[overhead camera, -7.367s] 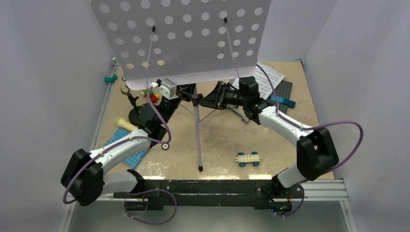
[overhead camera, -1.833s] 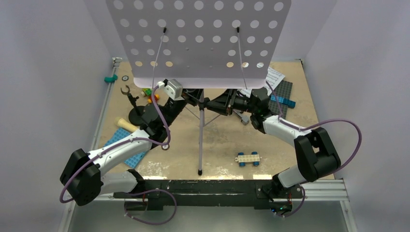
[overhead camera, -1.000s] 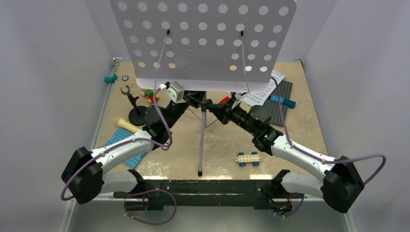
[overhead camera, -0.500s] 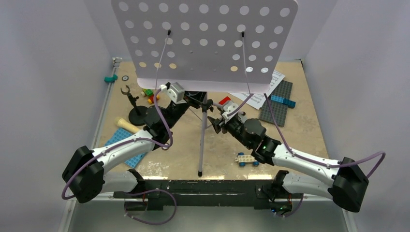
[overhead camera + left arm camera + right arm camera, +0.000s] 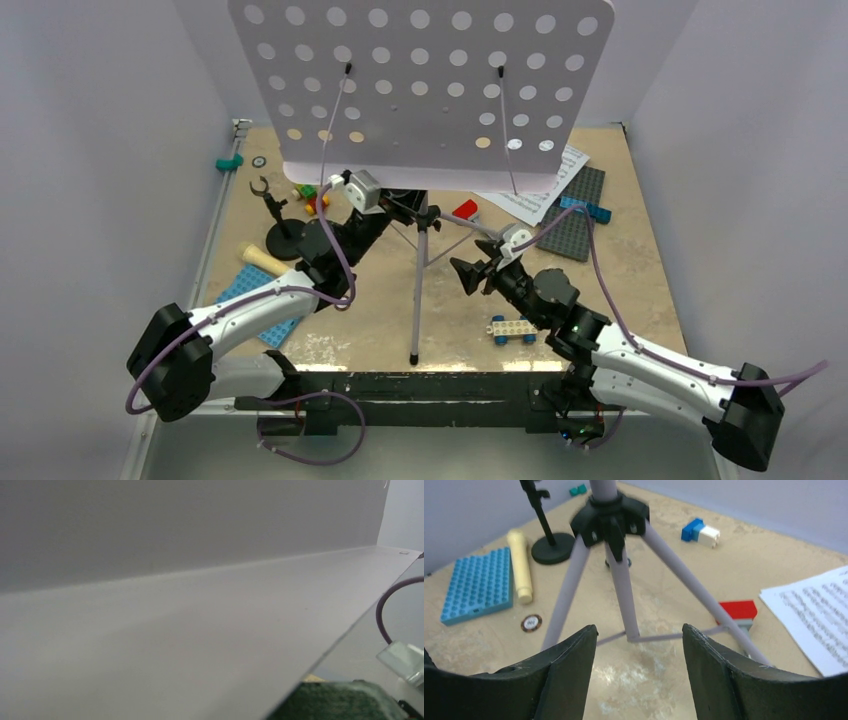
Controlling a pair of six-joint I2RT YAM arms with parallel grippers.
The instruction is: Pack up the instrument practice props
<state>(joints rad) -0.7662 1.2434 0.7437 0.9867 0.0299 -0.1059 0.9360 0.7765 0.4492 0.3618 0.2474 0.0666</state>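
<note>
Music stand [image 5: 420,90] is the prop in hand. It stands upright on its thin tripod in the middle of the bench [image 5: 380,335], with one foot at the lower centre of the overhead frame and its lilac perforated desk filling the top. Nearest, at centre right, the right claw [image 5: 468,272] hangs with its jaws spread wide and nothing between them. It is aimed at the tripod legs just below the black hub, close to them but apart. The left claw [image 5: 395,203] sits by the stem under the desk's lip. Its wrist view shows mostly the desk's grey surface and lip, so I cannot tell whether it is closed on the stand.

I judge the step to be folding or laying down the stand, and it is not yet done. The next move likely calls for the right claw to close round a leg or the stem while the left steadies the top, since so tall a stand could tip.

Left of the tripod lies the toy microphone [image 5: 258,258], and just beyond it the black mic stand [image 5: 280,237] is upright. Farther off, at upper right, the sheet-music pages [image 5: 545,185] lie touching a grey baseplate [image 5: 575,225]. No box, bag or case shows in any view, so nothing is packed into anything.
</note>
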